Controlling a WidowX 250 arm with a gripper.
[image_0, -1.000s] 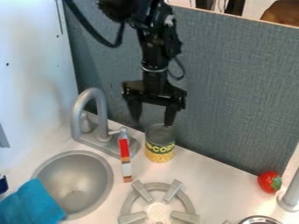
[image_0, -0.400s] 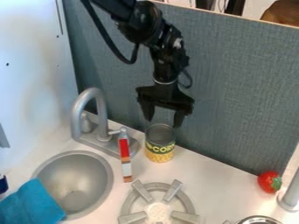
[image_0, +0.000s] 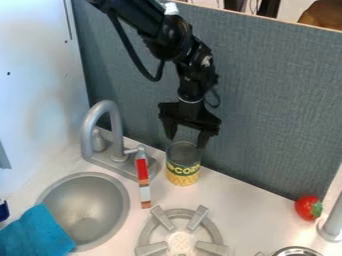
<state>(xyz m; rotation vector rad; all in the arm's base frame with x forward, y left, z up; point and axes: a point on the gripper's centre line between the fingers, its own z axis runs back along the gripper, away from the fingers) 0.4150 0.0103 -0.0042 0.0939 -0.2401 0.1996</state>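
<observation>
Gripper shifts rightward to the corn can

Since the first earlier frame, the gripper (image_0: 187, 142) has moved right and its arm leans more; the latest change is slight. Its spread fingertips now appear on either side of the rim of the corn can (image_0: 182, 170), with nothing held; contact cannot be told.

Left to right along the counter (image_0: 250, 212), a blue cloth (image_0: 40, 232) drapes over the front left edge of the sink (image_0: 93, 205); the faucet (image_0: 89, 131) stands behind. A slim red-and-white object (image_0: 143, 182) is beside it. The can stands upright near the back edge, unmoved. Above it, the black arm (image_0: 168, 40) slants from the upper left, gripper pointing down.
</observation>
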